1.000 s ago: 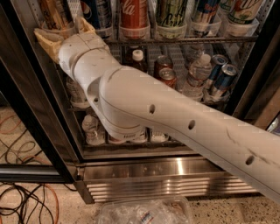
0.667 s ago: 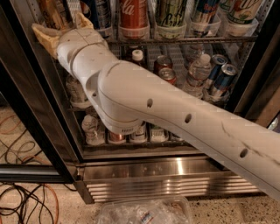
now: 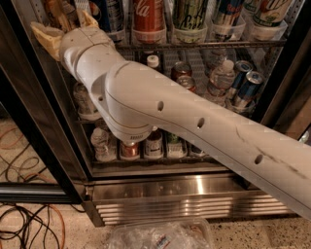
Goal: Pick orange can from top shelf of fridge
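Up at the top left corner of the fridge (image 3: 184,195), my gripper (image 3: 68,22) sits at the front of the top shelf (image 3: 204,44), right against the orange can (image 3: 57,9). That can stands upright in the leftmost lane, long axis vertical, its lower body showing just behind my gripper and its top cut off by the upper edge of the view. My wrist covers the place where the two meet, so I cannot tell whether my gripper has hold of the can.

My arm (image 3: 194,121) runs as a thick white tube from the lower right corner diagonally up to the left, bends at a round joint in front of the middle racks, then narrows into the wrist just below the shelf edge.

Beside the orange can, further right on the same shelf, stand a red cola can (image 3: 148,14) and a green can (image 3: 191,13), both upright. One rack down, water bottles (image 3: 221,78) and blue cans (image 3: 247,86) show past my arm. Small bottles (image 3: 154,143) line the lowest rack. On the floor at left lie tangled cables (image 3: 24,223), and a clear plastic bag (image 3: 160,236) lies in front of the ribbed steel base.
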